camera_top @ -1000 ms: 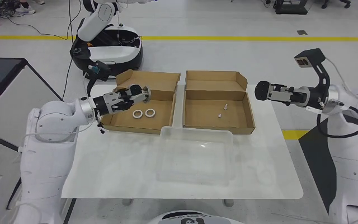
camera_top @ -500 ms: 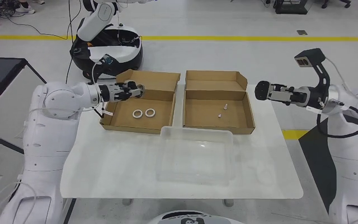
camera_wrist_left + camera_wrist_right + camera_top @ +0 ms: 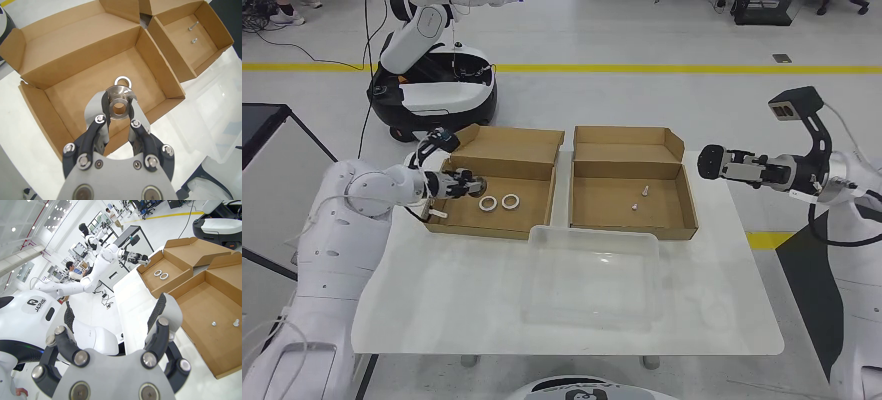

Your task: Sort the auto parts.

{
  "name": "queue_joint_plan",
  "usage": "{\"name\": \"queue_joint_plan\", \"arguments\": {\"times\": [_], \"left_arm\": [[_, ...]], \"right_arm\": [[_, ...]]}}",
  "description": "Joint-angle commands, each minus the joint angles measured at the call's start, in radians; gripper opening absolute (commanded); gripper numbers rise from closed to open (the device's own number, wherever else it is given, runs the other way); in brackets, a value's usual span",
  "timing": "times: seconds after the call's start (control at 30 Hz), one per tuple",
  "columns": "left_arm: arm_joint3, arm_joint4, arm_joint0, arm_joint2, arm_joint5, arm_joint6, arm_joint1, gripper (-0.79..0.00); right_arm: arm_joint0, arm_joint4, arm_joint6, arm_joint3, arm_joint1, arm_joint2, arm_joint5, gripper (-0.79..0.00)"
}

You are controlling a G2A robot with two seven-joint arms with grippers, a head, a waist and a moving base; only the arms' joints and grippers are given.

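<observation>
left gripper (image 3: 117, 106) clenched on silver flanged metal bushing (image 3: 118, 110) over brown cardboard box (image 3: 75, 98) at table's 10 o'clock, near silver metal rings (image 3: 488, 204); placing step, next likely lower and release.

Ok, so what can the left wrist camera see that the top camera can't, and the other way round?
Left wrist: the metal part with a hole through it, pinched by the left gripper. Top: the right gripper near the edge of the table, and two rings side by side. Both: the two cardboard boxes and two bolts in one of them.
</observation>
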Motion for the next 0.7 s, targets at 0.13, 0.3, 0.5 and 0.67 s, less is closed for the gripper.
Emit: {"name": "queue_joint_plan", "arguments": {"times": [0.13, 0.3, 0.5, 0.67], "left_arm": [[0.037, 0.087, -0.043, 0.063, -0.013, -0.010, -0.002, -0.785], [0.099, 0.155, -0.085, 0.116, -0.012, -0.002, -0.007, -0.785], [0.186, 0.222, -0.132, 0.176, -0.011, 0.015, -0.016, -0.785], [0.240, 0.233, -0.150, 0.218, -0.003, 0.031, -0.026, -0.785]], "right_arm": [[0.000, 0.000, 0.000, 0.000, 0.000, 0.000, 0.000, 0.000], [0.000, 0.000, 0.000, 0.000, 0.000, 0.000, 0.000, 0.000], [0.000, 0.000, 0.000, 0.000, 0.000, 0.000, 0.000, 0.000], [0.000, 0.000, 0.000, 0.000, 0.000, 0.000, 0.000, 0.000]]}}
